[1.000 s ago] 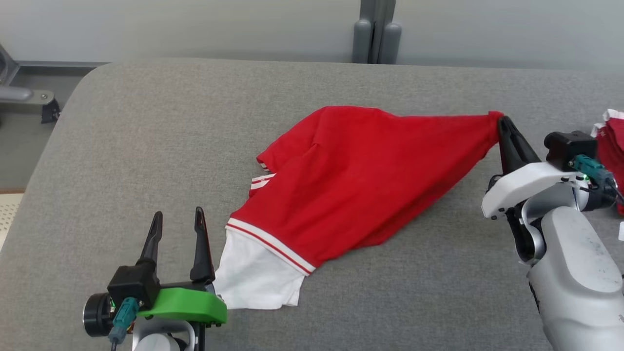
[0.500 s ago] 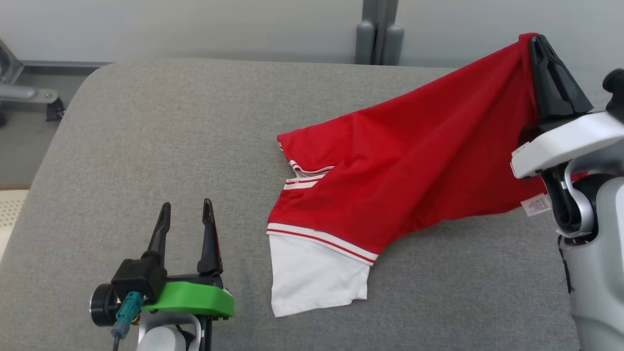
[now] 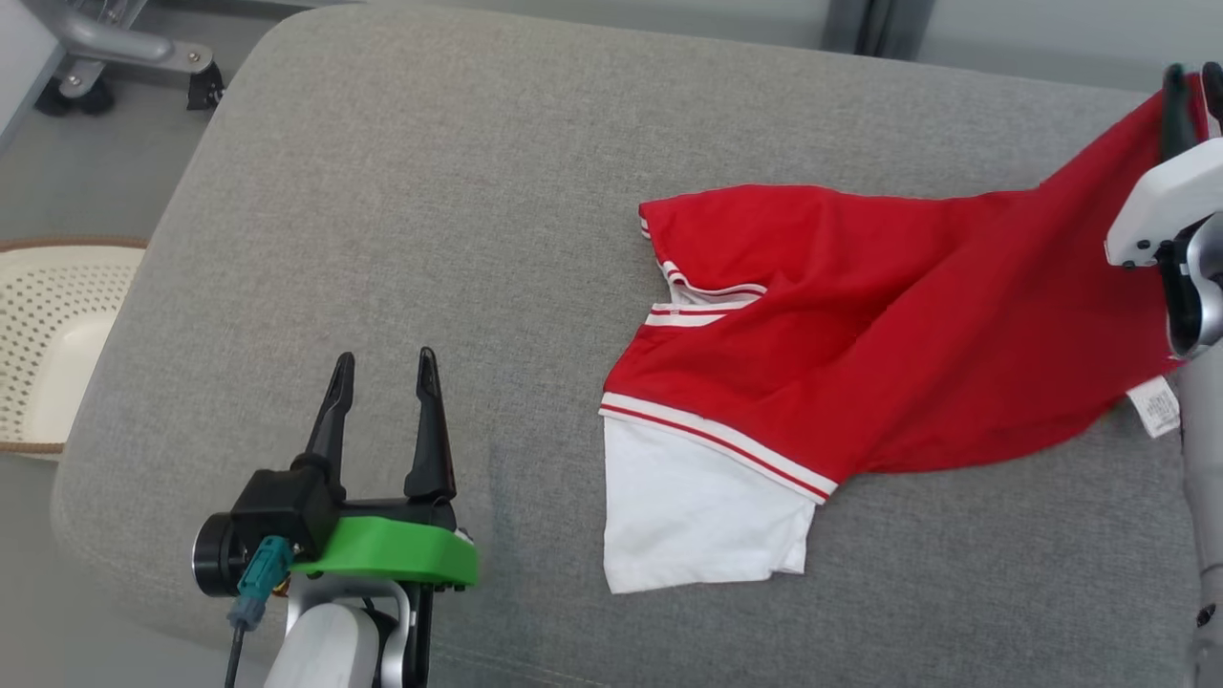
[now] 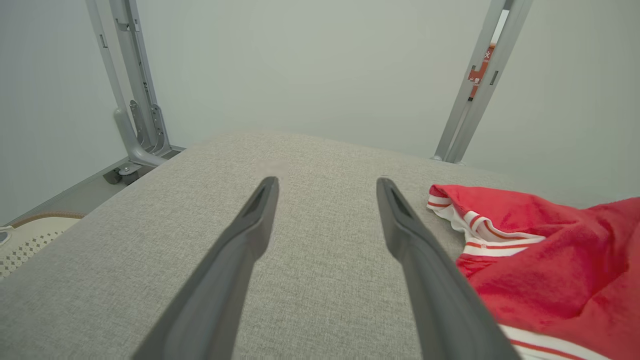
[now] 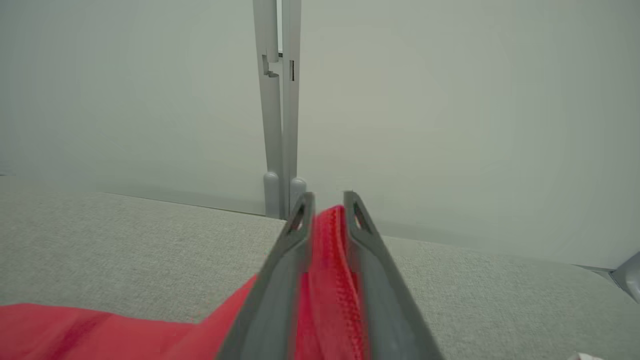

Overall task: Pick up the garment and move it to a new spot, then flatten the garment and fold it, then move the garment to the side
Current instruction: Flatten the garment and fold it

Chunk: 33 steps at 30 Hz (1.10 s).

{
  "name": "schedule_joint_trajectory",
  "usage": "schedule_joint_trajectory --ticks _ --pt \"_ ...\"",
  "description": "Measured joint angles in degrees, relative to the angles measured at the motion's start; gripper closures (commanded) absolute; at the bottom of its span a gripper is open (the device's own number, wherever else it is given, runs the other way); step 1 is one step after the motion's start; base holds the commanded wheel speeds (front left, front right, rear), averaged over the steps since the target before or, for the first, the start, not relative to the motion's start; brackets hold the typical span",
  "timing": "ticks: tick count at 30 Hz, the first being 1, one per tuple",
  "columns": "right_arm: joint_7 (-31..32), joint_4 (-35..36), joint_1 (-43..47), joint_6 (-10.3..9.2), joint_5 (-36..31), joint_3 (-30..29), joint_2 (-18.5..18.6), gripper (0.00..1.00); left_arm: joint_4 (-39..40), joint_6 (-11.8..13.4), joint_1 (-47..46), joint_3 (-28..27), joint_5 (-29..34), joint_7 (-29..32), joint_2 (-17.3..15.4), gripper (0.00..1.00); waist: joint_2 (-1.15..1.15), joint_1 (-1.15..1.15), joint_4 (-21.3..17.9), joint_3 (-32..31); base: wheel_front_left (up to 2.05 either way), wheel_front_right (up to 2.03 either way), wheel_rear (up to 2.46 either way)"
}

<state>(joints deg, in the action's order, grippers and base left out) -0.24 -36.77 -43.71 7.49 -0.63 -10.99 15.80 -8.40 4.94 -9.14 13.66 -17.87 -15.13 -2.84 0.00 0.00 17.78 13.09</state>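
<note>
The garment (image 3: 860,334) is a red shirt with a white sleeve and red-white striped trim, spread across the grey padded table (image 3: 459,210). Its white sleeve lies toward the front, and its right end is lifted off the surface. My right gripper (image 3: 1188,81) is at the far right edge of the head view, partly open around the garment's red hem, which bunches between the fingers (image 5: 300,260) in the right wrist view. My left gripper (image 3: 382,368) hovers open over bare table to the left of the garment (image 4: 550,270), holding nothing.
A cream perforated basket (image 3: 48,334) sits on the floor past the table's left edge. A grey metal frame with castors (image 3: 124,57) stands at the back left. A grey upright post (image 5: 277,110) rises behind the table.
My right gripper carried the hem to the right, dragging the garment rightward across the table. The head camera tilted down and turned left, bringing the basket into view. The left gripper stayed open.
</note>
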Motion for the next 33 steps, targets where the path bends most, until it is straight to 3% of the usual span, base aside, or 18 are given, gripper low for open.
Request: schedule_joint_trajectory --ticks 5,11,17,22,29,33 --pt "-4.0 -8.3 -4.5 0.01 -3.2 -0.3 -1.7 0.0 -0.3 0.2 -0.1 0.1 0.1 0.0 0.0 0.0 0.0 0.0 0.9 1.7 0.0 0.0 0.0" --pt "-6.7 -13.2 -5.1 0.01 -2.3 1.6 -1.2 0.0 -0.4 0.2 -0.1 -0.4 0.6 0.0 0.0 0.0 0.0 0.0 -0.9 1.4 0.0 0.0 0.0" --pt "-7.9 -12.3 -2.3 0.01 0.9 2.3 2.1 0.0 -0.6 0.0 0.6 -1.2 1.4 0.0 0.0 0.0 0.0 0.0 -4.6 0.2 0.0 0.0 0.0" --pt "-6.8 -9.0 3.1 0.01 5.6 1.9 2.8 0.0 -0.4 -0.2 1.0 -1.3 1.7 0.0 0.0 0.0 0.0 0.0 -8.2 -0.8 0.0 0.0 0.0" --pt "-2.7 -5.9 10.7 0.0 11.0 1.5 1.1 0.0 -0.4 -0.6 0.9 -1.5 2.4 0.0 0.0 0.0 0.0 0.0 -11.9 -1.0 0.0 0.0 0.0" --pt "-0.7 -6.3 11.4 0.02 12.4 2.2 -0.9 0.0 -0.7 -0.9 0.3 -1.1 2.8 0.0 0.0 0.0 0.0 0.0 -12.0 -0.1 0.0 0.0 0.0"
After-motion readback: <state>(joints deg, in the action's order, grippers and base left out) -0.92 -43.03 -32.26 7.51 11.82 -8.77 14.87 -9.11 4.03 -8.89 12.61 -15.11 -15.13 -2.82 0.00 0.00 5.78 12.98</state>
